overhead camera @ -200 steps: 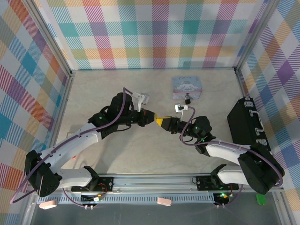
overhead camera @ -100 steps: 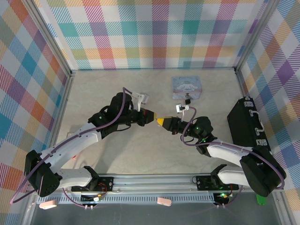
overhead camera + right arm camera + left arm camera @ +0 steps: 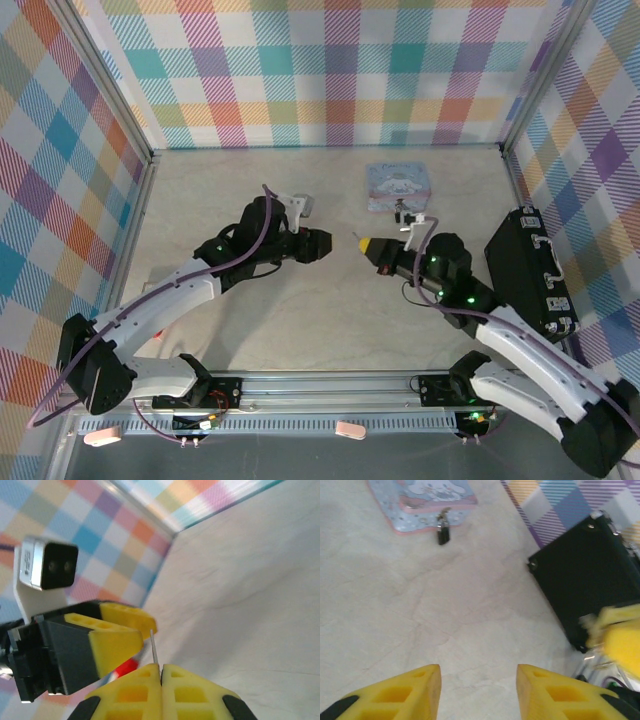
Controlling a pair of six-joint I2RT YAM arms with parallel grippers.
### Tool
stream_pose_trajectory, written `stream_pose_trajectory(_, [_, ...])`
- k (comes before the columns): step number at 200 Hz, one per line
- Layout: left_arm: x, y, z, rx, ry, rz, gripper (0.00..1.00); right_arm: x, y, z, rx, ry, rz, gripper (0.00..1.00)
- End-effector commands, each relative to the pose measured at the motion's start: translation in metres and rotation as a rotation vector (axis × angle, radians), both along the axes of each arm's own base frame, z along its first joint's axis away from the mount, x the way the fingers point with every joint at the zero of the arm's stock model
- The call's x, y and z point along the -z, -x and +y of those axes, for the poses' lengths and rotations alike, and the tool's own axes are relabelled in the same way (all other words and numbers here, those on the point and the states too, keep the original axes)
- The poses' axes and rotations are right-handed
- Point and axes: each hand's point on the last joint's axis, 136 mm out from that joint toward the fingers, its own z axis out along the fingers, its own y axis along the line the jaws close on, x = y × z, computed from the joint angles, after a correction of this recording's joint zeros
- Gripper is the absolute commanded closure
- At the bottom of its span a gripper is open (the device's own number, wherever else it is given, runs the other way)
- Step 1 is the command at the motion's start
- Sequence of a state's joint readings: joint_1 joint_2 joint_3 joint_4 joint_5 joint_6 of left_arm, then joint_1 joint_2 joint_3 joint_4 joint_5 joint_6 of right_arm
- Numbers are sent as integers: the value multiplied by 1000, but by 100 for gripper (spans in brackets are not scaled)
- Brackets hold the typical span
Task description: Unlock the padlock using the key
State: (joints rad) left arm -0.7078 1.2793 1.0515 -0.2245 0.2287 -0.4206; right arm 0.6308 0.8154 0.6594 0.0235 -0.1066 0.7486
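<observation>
Two end effectors are facing off: right end effector (image 3: pixel 161 671) is pinching the key (image 3: pixel 154 649), left end effector (image 3: pixel 477 680) is hanging spread, empty. Padlock (image 3: pixel 442 531) is lying on the tabletop (image 3: pixel 470 610) at the cartoon tin's (image 3: pixel 420 500) edge. Risk: the unheld padlock would likely slide away under the key's push, or the thin key is twisting in the pinch.

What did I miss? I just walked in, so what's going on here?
The right gripper is shut on the thin key, which pokes out beyond it. The left gripper faces it, open and empty. The padlock lies on the table at the edge of the cartoon tin, untouched.
</observation>
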Motion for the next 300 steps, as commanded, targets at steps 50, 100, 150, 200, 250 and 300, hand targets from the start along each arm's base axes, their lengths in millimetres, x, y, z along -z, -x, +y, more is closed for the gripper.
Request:
stream_pose_trajectory(50, [49,-84,-61,-161,169,-3,59,-21,46,-115,302,354,-51,100])
stream_pose_trajectory(100, [115,-128,-135,-212,123,-10,60,-44,73,-141,344,302,-132,100])
stream_pose_trajectory(150, [174,-168,-169,-296,110,15,59,-39,85,-149,349,271,-133,100])
stream_pose_trajectory(200, [208,-199,-187,-358,39,8,57,-32,86,-149,346,260,-124,100])
stream_pose_trajectory(250, [237,-212,-200,-399,-26,70,61,-26,85,-147,342,269,-116,100])
stream_pose_trajectory(300, [247,-214,-197,-453,-83,119,72,-28,84,-147,343,265,-126,100])
